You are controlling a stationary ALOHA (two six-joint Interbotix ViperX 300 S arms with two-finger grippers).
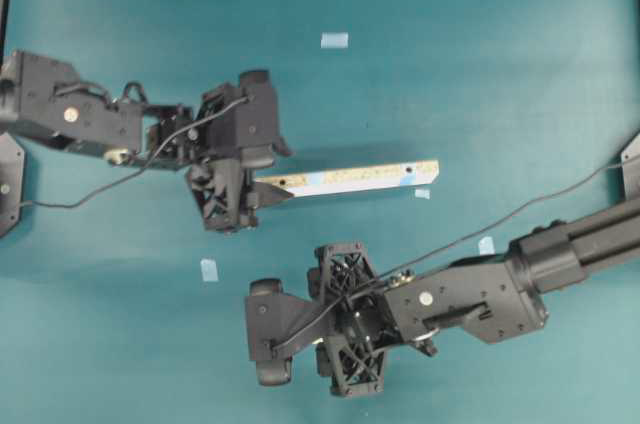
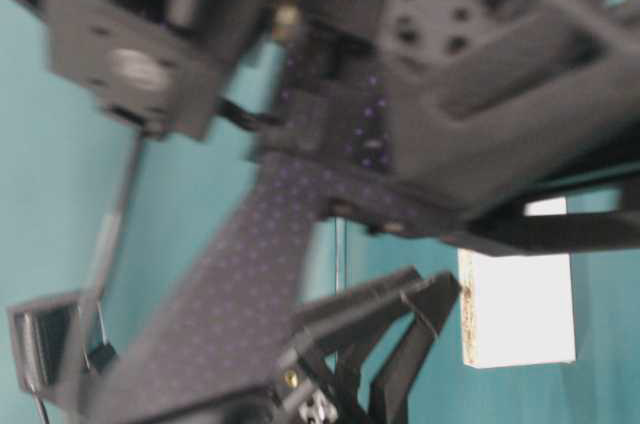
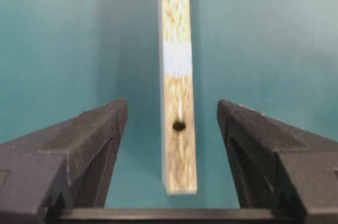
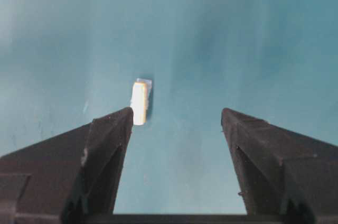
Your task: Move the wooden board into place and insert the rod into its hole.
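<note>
While the long, narrow, pale wooden board (image 3: 178,81) with its speckled face lies flat on the teal table surface (image 1: 480,64), its near end is framed between the spread jaws of the left gripper (image 3: 172,129), with teal showing on both sides and no contact made. In the left wrist view the board's long axis is seen running straight away from that gripper, a small dark hole (image 3: 179,126) sitting close to the near end and a light-blue patch (image 3: 177,58) beyond it. In the overhead view the strip stretches from the left gripper toward the right of the table. The left arm is judged the nearer to the board, so a grasp across its width seems the likely next move. The right gripper (image 4: 177,123) is likewise held wide and empty; the tiny, short, whitish cylindrical rod (image 4: 139,103) lies on the table just ahead of its left finger, off-centre of the gap.
</note>
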